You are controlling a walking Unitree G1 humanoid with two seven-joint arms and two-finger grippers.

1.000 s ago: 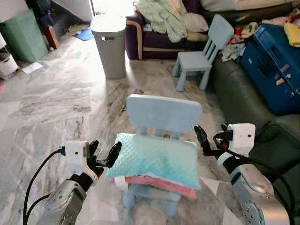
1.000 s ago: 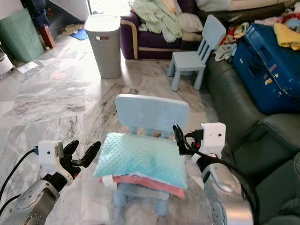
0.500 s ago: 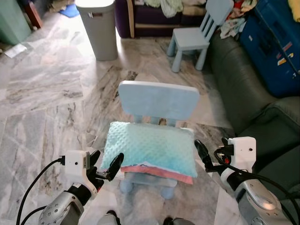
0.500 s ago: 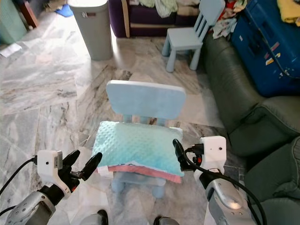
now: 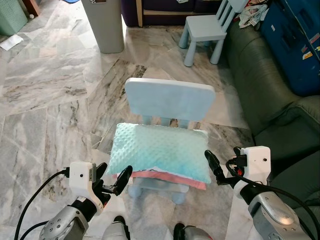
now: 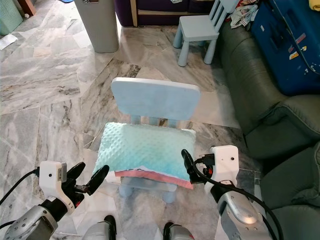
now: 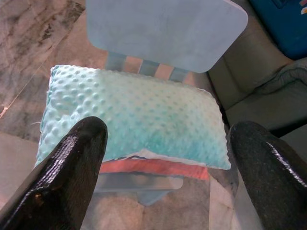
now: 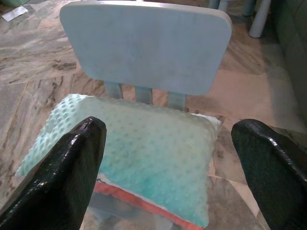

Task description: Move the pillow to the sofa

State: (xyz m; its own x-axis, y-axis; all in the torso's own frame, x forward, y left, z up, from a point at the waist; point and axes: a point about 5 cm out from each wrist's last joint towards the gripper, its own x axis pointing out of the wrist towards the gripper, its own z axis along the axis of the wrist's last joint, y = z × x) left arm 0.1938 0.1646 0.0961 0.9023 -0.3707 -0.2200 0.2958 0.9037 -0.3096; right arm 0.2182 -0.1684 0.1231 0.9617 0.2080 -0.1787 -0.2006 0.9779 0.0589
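- From the head views: two small blue chairs, near chair (image 5: 170, 100) and far chair (image 5: 207, 31), a grey bin (image 5: 106, 25), a blue suitcase (image 5: 295, 45), dark green sofa (image 5: 260, 85) on the right.
- One mint pillow (image 5: 160, 152) resting on the near chair's seat, a pink layer under it.
- Left gripper (image 5: 111, 181) low beside the pillow's left edge, fingers apart.
- Right gripper (image 5: 216, 169) at its right corner, contact unclear.
- From the wrist views: black fingers (image 8: 72, 163) spread wide, pillow's dotted texture clear.
- No readable writing.
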